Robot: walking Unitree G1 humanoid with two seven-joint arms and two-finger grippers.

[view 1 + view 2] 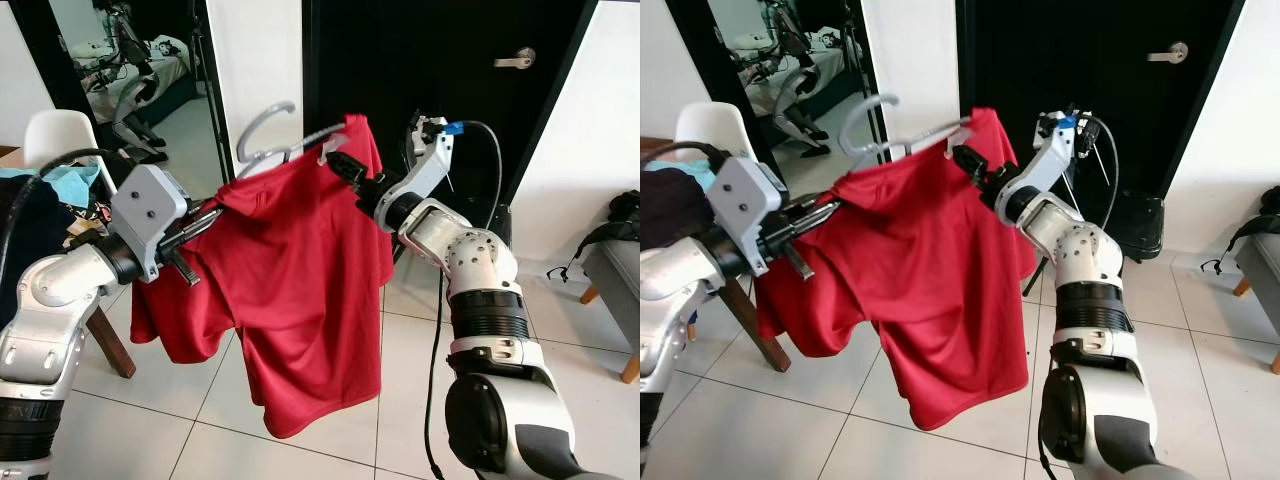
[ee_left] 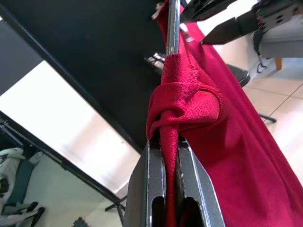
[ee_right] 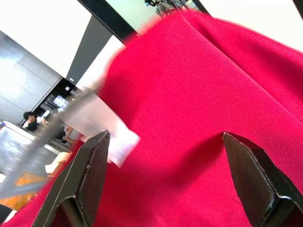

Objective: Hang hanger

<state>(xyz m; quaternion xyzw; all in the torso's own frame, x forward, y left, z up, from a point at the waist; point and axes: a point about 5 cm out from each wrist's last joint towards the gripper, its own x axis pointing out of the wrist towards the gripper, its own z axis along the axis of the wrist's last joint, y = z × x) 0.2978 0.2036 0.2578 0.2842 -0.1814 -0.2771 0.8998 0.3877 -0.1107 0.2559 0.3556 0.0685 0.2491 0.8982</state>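
Red shirt (image 1: 300,290) drapes most of the grey hanger (image 1: 268,135), hook exposed above; left gripper (image 2: 171,156) clamps shirt shoulder and hanger end, right gripper (image 3: 165,175) spread wide against the far shoulder, holding nothing.

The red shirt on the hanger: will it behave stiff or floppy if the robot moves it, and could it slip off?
The red shirt is probably floppy and light: it hangs in loose folds and bunches where the left tool pinches it. It would likely sway when carried. It might slip, since it sits unevenly on the grey hanger, near the open right tool.
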